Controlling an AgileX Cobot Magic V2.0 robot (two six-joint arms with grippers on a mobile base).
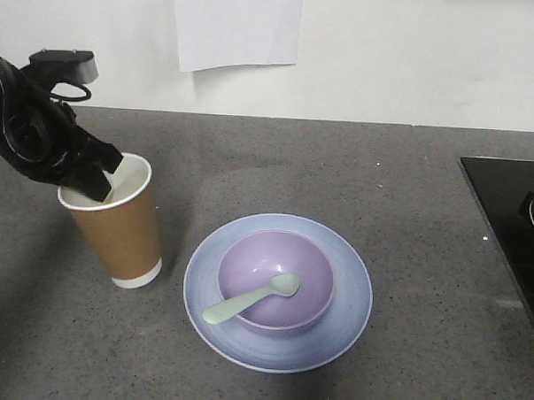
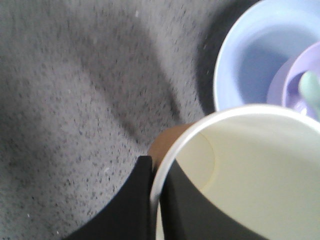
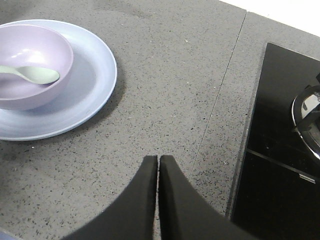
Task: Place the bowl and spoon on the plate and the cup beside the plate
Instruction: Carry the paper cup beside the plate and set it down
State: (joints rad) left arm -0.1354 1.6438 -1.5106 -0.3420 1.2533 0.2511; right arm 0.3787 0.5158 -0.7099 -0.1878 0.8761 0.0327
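The brown paper cup (image 1: 124, 234) hangs slightly tilted over the grey counter, just left of the plate. My left gripper (image 1: 98, 180) is shut on the cup's rim at its left side, one finger inside and one outside. The left wrist view shows the white rim pinched between the fingers (image 2: 135, 200) of the left gripper (image 2: 156, 172), with the cup (image 2: 250, 165) empty inside. The pale blue plate (image 1: 343, 317) holds the lavender bowl (image 1: 257, 260). The mint spoon (image 1: 249, 298) lies in the bowl, handle over the front-left rim. My right gripper (image 3: 158, 160) is shut and empty, over bare counter right of the plate (image 3: 92, 82).
A black cooktop (image 1: 506, 210) fills the counter's right side, with a shiny metal burner (image 3: 307, 115) on it. A white wall with a paper sheet (image 1: 237, 26) runs behind the counter. The bowl (image 3: 47, 47) and spoon (image 3: 32, 74) show at the right wrist view's upper left.
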